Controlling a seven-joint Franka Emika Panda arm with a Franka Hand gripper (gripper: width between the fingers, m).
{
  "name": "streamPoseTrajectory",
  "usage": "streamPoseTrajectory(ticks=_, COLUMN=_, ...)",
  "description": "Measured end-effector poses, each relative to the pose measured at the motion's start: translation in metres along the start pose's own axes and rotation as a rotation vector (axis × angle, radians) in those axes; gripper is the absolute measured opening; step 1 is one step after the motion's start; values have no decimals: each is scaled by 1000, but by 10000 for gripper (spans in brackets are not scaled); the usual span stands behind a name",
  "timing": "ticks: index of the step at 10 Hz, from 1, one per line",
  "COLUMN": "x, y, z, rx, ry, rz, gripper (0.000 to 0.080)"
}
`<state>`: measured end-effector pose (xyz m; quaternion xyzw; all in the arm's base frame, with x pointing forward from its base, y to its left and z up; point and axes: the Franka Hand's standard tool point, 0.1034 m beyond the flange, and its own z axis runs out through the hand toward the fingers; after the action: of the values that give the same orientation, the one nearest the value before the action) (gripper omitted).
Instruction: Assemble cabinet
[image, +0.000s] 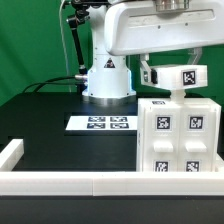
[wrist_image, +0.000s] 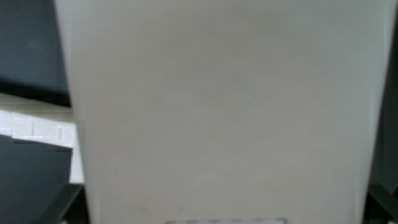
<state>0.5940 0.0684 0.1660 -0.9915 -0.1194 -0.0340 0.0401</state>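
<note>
The cabinet is a large white box at the exterior view's right front. Its facing side shows two tall doors with two tags each. My gripper hangs directly over the cabinet's top, holding a separate white piece just above it. The held piece carries a tag of its own. The fingertips are hidden against the white body, but the jaws are closed on the piece. In the wrist view a plain white face of the held piece fills nearly the whole picture, very close, and the dark fingers show at both lower corners.
The marker board lies flat on the black table in front of the robot's white base. A low white wall runs along the table's front and left edges. A green backdrop stands behind.
</note>
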Motion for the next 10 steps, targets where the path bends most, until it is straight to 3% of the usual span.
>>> streamPoseTrajectory(ticks=6, x=22, y=-1, z=7, rx=8, ry=-2, rz=-51, gripper=547)
streamPoseTrajectory(ticks=10, x=22, y=-4, z=21, rx=11, ry=-8, rz=-72, gripper=546)
